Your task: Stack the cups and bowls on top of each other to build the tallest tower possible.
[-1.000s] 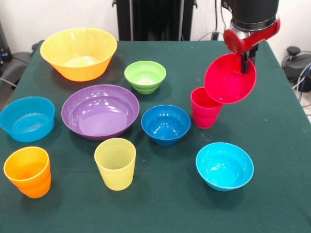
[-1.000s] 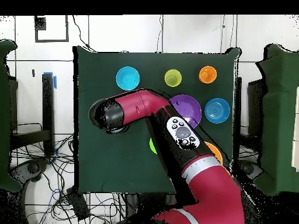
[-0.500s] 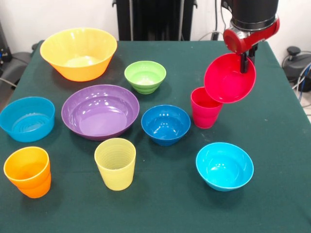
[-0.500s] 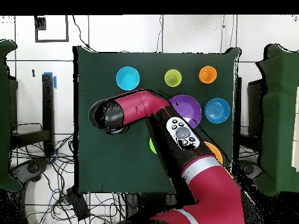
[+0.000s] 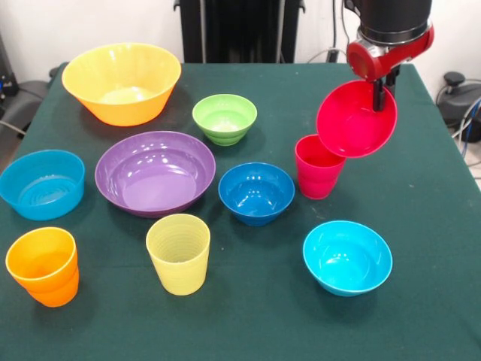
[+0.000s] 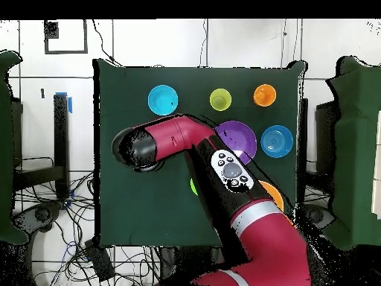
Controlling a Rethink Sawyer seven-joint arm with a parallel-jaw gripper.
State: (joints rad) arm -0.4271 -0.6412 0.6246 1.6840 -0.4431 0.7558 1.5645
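The tool (image 5: pixel 381 96) hangs at the far right of the tabletop (image 5: pixel 421 188), pinched shut on the rim of the red bowl (image 5: pixel 355 120). The bowl is up in the air, tipped steeply so its open face looks out toward the camera, and its lower edge overlaps the mouth of the red cup (image 5: pixel 318 167), which stands upright on the cloth just below and to the left. From the front I can't tell whether the two rims actually touch.

Nothing is stacked yet, by the look of it. The step in hand seems to be marrying bowl and cup, and the tilt is the whole problem: a bowl hanging from one edge needs levelling before it is let go, or it will slide off and likely knock the cup over. Best to centre it over the cup's mouth, bring it flat, lower gently, then let go.

Elsewhere the dark blue bowl (image 5: pixel 256 192) sits just left of the cup, close enough to get bumped. The cyan bowl (image 5: pixel 347 256) waits nearer the camera, and the yellow cup (image 5: pixel 178 253) and orange cup (image 5: pixel 43 265) stand well clear. In the overhead view the arm (image 6: pixel 223 167) covers the working spot entirely, so no help there.
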